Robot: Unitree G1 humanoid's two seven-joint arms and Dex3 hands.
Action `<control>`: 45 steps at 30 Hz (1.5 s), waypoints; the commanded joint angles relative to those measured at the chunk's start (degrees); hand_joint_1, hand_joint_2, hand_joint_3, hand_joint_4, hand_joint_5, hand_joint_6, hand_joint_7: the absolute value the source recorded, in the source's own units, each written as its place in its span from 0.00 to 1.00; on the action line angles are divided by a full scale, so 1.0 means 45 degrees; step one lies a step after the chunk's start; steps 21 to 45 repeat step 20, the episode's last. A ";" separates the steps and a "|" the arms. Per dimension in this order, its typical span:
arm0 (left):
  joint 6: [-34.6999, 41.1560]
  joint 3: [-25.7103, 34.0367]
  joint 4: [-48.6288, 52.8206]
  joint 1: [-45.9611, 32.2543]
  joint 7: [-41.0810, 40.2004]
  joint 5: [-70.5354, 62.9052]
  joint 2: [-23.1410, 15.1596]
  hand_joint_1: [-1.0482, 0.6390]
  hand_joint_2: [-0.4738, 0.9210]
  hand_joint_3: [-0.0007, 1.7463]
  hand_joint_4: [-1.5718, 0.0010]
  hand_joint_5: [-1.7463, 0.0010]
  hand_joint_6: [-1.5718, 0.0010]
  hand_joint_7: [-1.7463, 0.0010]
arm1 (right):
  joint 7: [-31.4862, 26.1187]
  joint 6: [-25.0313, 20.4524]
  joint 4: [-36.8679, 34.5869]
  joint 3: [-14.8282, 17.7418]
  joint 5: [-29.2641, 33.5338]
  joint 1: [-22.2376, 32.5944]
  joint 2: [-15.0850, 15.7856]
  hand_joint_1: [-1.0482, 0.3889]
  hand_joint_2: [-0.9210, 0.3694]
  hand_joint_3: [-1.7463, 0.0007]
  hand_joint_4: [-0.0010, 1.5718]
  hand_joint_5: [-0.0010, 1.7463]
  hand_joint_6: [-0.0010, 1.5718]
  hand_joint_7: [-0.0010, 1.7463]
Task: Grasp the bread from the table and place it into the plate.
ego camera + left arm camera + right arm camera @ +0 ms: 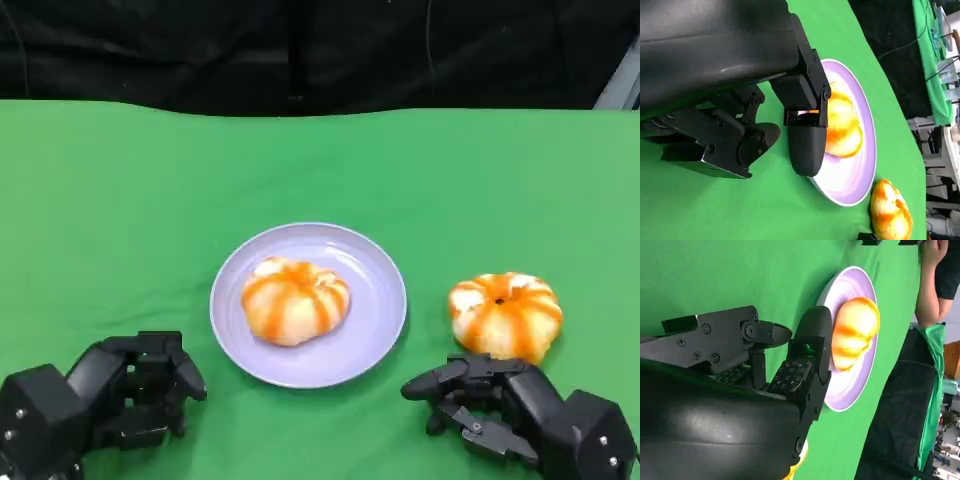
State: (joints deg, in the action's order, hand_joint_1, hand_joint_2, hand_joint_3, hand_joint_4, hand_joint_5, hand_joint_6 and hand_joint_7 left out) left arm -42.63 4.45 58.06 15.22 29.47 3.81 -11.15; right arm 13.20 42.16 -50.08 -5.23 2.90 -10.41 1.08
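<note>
Green cloth-covered table (120, 200), black drape (300, 50) behind, a person (935, 285) standing beside it.

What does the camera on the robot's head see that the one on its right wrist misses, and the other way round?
The head view alone gives the left hand and the whole bread on the cloth, beside the right hand. The right wrist view alone gives a person's arm past the table's far edge. Both share the purple plate with a bread on it, and the green cloth.

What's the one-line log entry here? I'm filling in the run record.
bread on plate in plate | second bread on table | left hand nearly closed | right hand open near second bread
</note>
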 commanded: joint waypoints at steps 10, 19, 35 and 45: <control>0.0474 0.0018 -0.0319 -0.0286 0.0940 0.0436 0.0149 0.68 0.86 0.51 0.47 0.09 0.40 0.29 | 0.0075 -0.0278 -0.0067 0.0026 0.0056 0.0357 0.0220 0.70 0.00 0.77 0.49 0.73 0.66 0.26; 0.0171 0.0025 -0.0188 -0.0204 0.1019 0.0344 0.0127 0.68 0.84 0.52 0.46 0.10 0.40 0.28 | 0.0038 -0.0163 -0.0211 0.0050 0.0075 0.0245 0.0232 0.71 0.00 0.77 0.49 0.73 0.66 0.27; 0.0151 0.0017 -0.0160 -0.0186 0.1022 0.0333 0.0130 0.68 0.85 0.51 0.45 0.10 0.40 0.28 | 0.0040 -0.0171 -0.0241 0.0053 0.0074 0.0215 0.0232 0.71 0.00 0.77 0.49 0.73 0.66 0.27; 0.0151 0.0017 -0.0160 -0.0186 0.1022 0.0333 0.0130 0.68 0.85 0.51 0.45 0.10 0.40 0.28 | 0.0040 -0.0171 -0.0241 0.0053 0.0074 0.0215 0.0232 0.71 0.00 0.77 0.49 0.73 0.66 0.27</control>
